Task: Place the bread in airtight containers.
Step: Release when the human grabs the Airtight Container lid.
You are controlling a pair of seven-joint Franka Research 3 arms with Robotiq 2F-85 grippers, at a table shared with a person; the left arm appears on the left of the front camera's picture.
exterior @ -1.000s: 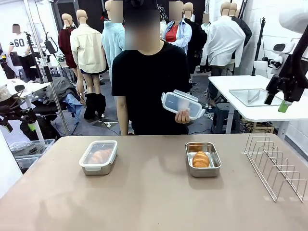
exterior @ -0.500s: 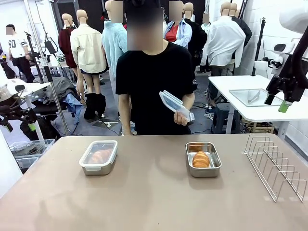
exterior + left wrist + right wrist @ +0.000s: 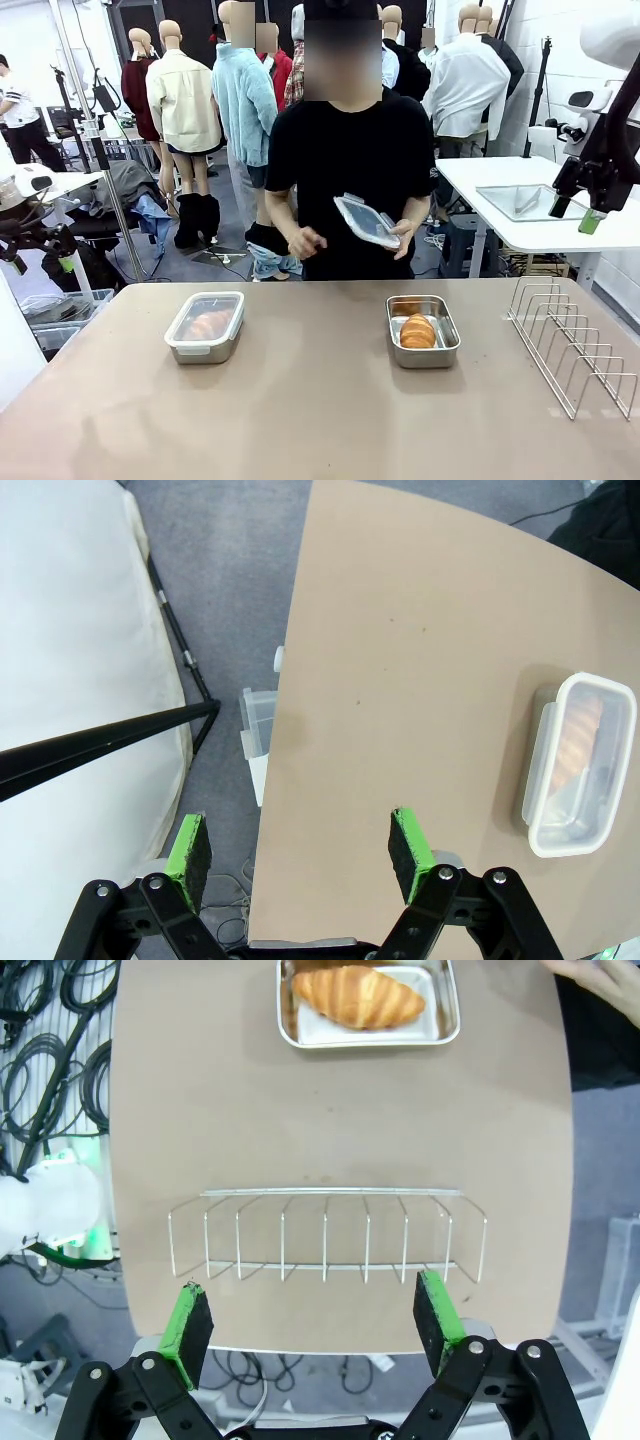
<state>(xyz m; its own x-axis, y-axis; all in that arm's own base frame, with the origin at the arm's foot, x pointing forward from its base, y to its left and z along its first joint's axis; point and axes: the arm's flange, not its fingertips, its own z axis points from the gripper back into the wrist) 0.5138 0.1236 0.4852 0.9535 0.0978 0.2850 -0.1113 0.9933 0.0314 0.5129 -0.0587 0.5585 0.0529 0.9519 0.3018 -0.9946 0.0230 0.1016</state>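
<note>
Stepping right, the person still holds the lid at chest height, while both grippers hang released, empty.

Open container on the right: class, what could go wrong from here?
1. The open container has no lid yet; the person's hand holds the lid tilted above the table, so it might slip.
2. The croissant lies across the tin; a badly seated lid may not seal.
3. The wire rack stands close by and could get knocked.
</note>
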